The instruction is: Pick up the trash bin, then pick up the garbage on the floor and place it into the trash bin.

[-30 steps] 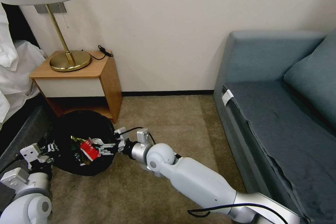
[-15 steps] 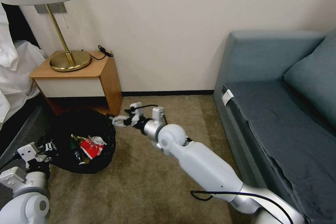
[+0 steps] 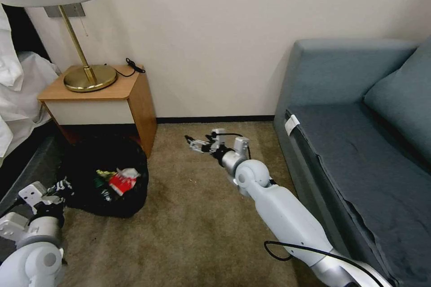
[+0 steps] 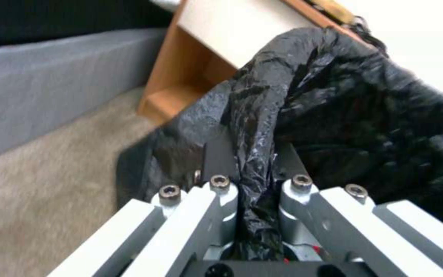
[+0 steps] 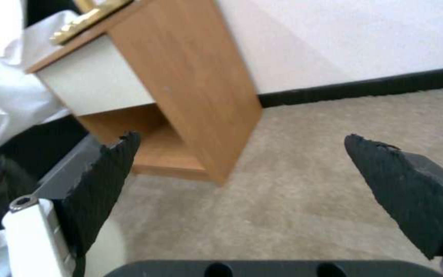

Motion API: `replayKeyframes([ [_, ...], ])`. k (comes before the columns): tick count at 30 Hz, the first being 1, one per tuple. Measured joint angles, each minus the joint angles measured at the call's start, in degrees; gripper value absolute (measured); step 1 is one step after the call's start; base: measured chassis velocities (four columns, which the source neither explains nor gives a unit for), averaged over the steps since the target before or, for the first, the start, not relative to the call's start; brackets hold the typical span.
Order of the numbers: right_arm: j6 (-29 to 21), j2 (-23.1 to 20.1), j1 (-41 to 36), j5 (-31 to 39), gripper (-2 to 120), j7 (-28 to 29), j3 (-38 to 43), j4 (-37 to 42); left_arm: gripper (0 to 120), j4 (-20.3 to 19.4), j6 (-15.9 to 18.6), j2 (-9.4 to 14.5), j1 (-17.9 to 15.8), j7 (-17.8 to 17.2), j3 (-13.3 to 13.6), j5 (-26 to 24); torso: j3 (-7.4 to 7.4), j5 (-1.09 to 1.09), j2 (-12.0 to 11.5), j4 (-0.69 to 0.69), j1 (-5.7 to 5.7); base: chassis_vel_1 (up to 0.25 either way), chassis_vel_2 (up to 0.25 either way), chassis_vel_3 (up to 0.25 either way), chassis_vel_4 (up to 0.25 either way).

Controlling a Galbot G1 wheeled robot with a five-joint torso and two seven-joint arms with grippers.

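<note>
The trash bin, covered by its black bag, is held up off the carpet by my left gripper in front of the nightstand. Garbage lies inside it: a red-and-white packet on top, with green and yellow scraps beside it. My left gripper is at the bin's near-left rim. In the left wrist view the left gripper is shut on a fold of the black bag. My right gripper hovers over bare carpet to the right of the bin, open. In the right wrist view its fingers stand wide apart with nothing between them.
A wooden nightstand with a brass lamp stands just behind the bin. White bedding is at the left and a blue-grey sofa fills the right. Open carpet lies between bin and sofa.
My right gripper let go of the red-and-white packet in the bin, then drew out and swung right toward the wall. The left gripper kept its hold on the rim.
</note>
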Motion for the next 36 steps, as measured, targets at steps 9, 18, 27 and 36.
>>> replayKeyframes([
  [9,2.46,0.67,-4.76,-5.31,100,-0.97,4.01,-1.32,5,1.99,2.08,-0.58,0.65,-4.20,-1.34,-4.93,0.00,-0.01,0.00,0.00,0.00,0.000,0.000,0.000,0.000],
  [18,2.66,-0.05,-10.05,-7.25,100,-3.43,5.55,0.65,5,8.68,2.67,-1.13,0.64,-4.16,-0.19,-4.39,0.00,-0.02,0.00,0.00,0.00,0.000,0.000,0.000,0.000],
  [27,2.86,0.36,-11.40,-8.42,100,-3.60,7.00,0.87,5,11.02,2.15,-0.93,1.06,-3.57,0.46,-3.01,0.00,-0.02,0.00,0.00,0.00,0.000,0.000,0.000,0.000],
  [36,3.06,0.37,-12.30,-8.93,100,-3.69,8.14,1.33,30,11.38,-0.08,-1.13,1.22,-3.14,0.51,6.93,0.00,-0.01,0.00,0.00,0.00,0.000,0.000,0.000,0.000],
])
